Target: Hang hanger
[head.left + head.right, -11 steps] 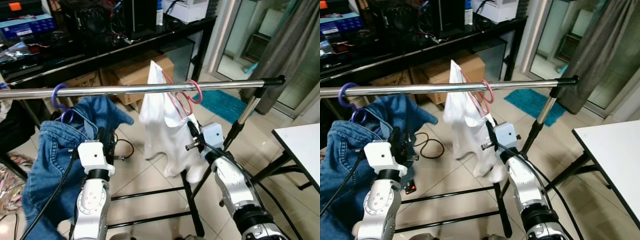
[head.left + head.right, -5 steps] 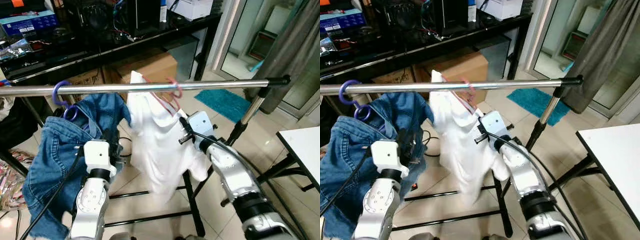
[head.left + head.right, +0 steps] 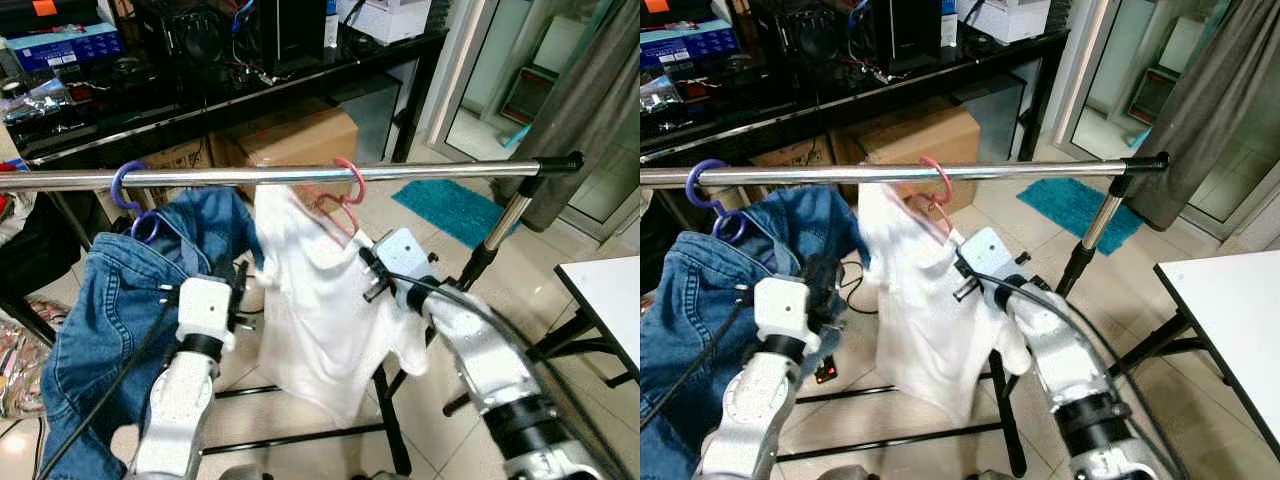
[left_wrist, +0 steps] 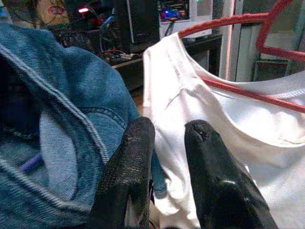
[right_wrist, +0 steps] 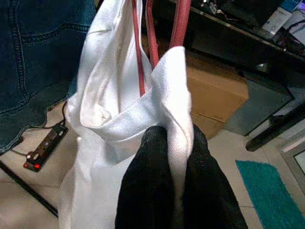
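Right gripper (image 5: 167, 157) pinches a fold of the white shirt (image 3: 320, 310), its fingertips buried in cloth. Most of the pink hanger (image 3: 340, 195) is hidden too; its hook sits on the rail (image 3: 300, 175), pointing toward 12 o'clock. Left gripper (image 4: 167, 143), fingers slightly parted, holds nothing.

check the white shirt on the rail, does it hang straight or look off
It looks off. The white shirt sits bunched and skewed on its pink hanger, whose hook is over the rail. The right hand pinches a fold of the shirt. The denim garment crowds it from the left.
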Controlling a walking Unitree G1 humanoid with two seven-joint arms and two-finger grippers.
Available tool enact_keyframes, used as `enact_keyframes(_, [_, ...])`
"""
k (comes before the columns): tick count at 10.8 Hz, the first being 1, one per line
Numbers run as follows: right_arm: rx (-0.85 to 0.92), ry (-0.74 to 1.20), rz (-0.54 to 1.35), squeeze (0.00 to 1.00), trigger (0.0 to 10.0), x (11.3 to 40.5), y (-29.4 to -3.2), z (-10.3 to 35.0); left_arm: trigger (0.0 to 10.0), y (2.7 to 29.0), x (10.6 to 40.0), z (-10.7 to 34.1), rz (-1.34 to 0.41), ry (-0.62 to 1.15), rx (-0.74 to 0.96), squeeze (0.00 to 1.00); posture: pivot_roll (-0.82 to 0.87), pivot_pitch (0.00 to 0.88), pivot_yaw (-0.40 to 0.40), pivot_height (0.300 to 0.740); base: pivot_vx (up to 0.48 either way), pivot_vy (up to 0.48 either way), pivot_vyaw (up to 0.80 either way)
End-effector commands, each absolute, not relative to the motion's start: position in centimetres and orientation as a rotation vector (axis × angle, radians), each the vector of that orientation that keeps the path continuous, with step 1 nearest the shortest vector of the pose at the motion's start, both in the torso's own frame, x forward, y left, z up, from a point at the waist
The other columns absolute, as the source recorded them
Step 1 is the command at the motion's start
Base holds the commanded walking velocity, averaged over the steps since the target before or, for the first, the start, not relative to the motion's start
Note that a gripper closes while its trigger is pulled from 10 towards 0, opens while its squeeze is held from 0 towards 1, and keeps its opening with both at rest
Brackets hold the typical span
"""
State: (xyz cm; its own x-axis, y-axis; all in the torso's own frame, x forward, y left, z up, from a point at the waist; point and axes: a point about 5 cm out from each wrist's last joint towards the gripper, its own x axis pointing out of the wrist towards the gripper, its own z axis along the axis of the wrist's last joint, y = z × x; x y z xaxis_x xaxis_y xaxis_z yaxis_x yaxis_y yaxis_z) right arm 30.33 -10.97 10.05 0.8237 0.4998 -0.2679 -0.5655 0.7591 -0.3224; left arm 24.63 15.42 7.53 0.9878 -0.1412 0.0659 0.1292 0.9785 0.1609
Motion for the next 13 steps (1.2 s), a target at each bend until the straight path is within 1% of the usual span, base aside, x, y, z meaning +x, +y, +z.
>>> enact_keyframes(1, [-0.429, 0.21, 0.59, 0.0, 10.0, 30.0, -11.4, 9.7, 10.0, 14.8, 24.7, 7.9, -0.165, -0.088, 0.165, 0.0, 0.07, 0.0, -0.028, 0.74, 0.0, 0.0, 0.0])
enact_keyframes(2, [-0.403, 0.211, 0.602, 0.56, 10.0, 29.8, -11.4, 10.1, 10.0, 14.7, 24.7, 7.8, -0.169, -0.086, 0.16, 0.0, 0.07, 0.0, -0.032, 0.74, 0.0, 0.0, 0.0])
enact_keyframes(3, [-0.358, 0.21, 0.621, 1.0, 10.0, 29.6, -11.2, 10.3, 10.0, 14.6, 24.6, 7.8, -0.169, -0.084, 0.151, 0.0, 0.07, 0.0, -0.031, 0.74, 0.0, 0.0, 0.0])
enact_keyframes(5, [-0.328, 0.214, 0.637, 1.0, 10.0, 29.0, -11.3, 10.3, 10.0, 14.4, 24.5, 7.6, -0.171, -0.08, 0.144, 0.0, 0.07, 0.0, -0.029, 0.74, 0.0, 0.0, 0.0])
enact_keyframes(7, [-0.269, 0.196, 0.608, 1.0, 10.0, 28.2, -12.5, 10.4, 10.0, 14.4, 24.1, 7.5, -0.174, -0.079, 0.135, 0.0, 0.06, 0.0, -0.024, 0.74, 0.0, 0.0, 0.0])
enact_keyframes(8, [-0.235, 0.197, 0.595, 0.0, 10.0, 27.6, -13.2, 10.3, 10.0, 14.4, 23.9, 7.4, -0.176, -0.081, 0.126, 0.0, 0.06, 0.0, -0.022, 0.74, 0.0, 0.0, 0.0])
enact_keyframes(9, [-0.223, 0.189, 0.566, 0.0, 10.0, 27.1, -14.2, 10.2, 10.0, 14.4, 23.8, 7.3, -0.174, -0.085, 0.109, 0.0, 0.06, 0.0, -0.021, 0.74, 0.0, 0.0, 0.0])
enact_keyframes(10, [-0.174, 0.175, 0.545, 0.0, 10.0, 26.3, -15.3, 10.0, 10.0, 14.4, 23.5, 7.1, -0.162, -0.085, 0.076, 0.0, 0.05, 0.0, -0.018, 0.74, 0.0, 0.0, 0.0])
enact_keyframes(12, [-0.104, 0.169, 0.571, 0.0, 10.0, 25.2, -16.0, 9.5, 10.0, 14.4, 23.1, 6.2, -0.151, -0.058, 0.046, 0.0, 0.05, 0.0, -0.018, 0.74, 0.0, 0.0, 0.0])
enact_keyframes(13, [-0.056, 0.191, 0.592, 0.0, 10.0, 24.5, -16.3, 8.6, 10.0, 14.6, 22.9, 5.4, -0.15, -0.021, 0.034, 0.0, 0.05, 0.0, -0.018, 0.74, 0.0, 0.0, 0.0])
